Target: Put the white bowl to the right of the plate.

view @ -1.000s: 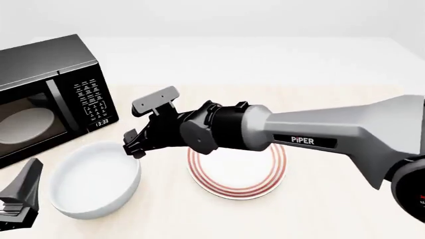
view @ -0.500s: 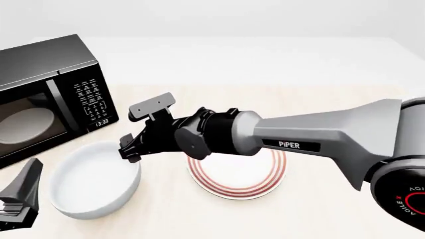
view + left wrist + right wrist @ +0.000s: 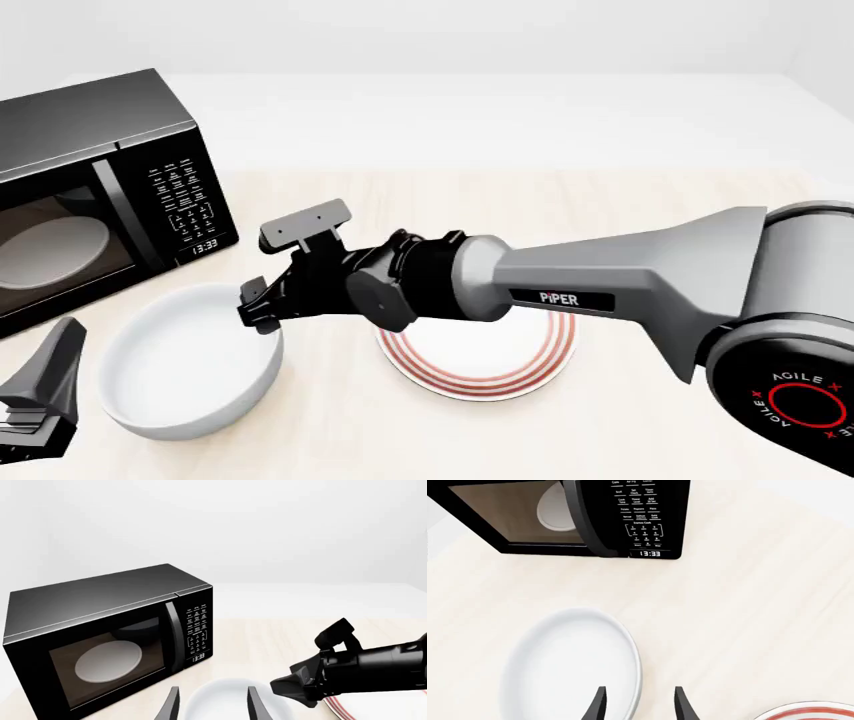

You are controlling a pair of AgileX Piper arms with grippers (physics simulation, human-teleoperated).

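Bowl not yet gripped

White bowl (image 3: 191,363) sits at the plate's (image 3: 477,350) nine o'clock, on the wrong side. Right hand (image 3: 276,270), fingers spread, straddles its near rim; grasp, lift and carry to three o'clock remain. Left hand (image 3: 212,707) idles, fingers apart.

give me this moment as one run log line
phase: reach | right claw: open, straddling near-plate rim of white bowl | left claw: open, idle | bowl left of plate, not lifted

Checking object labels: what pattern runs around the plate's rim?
Concentric red rings on a white plate, clearest in the front view, though the right arm covers part of it.
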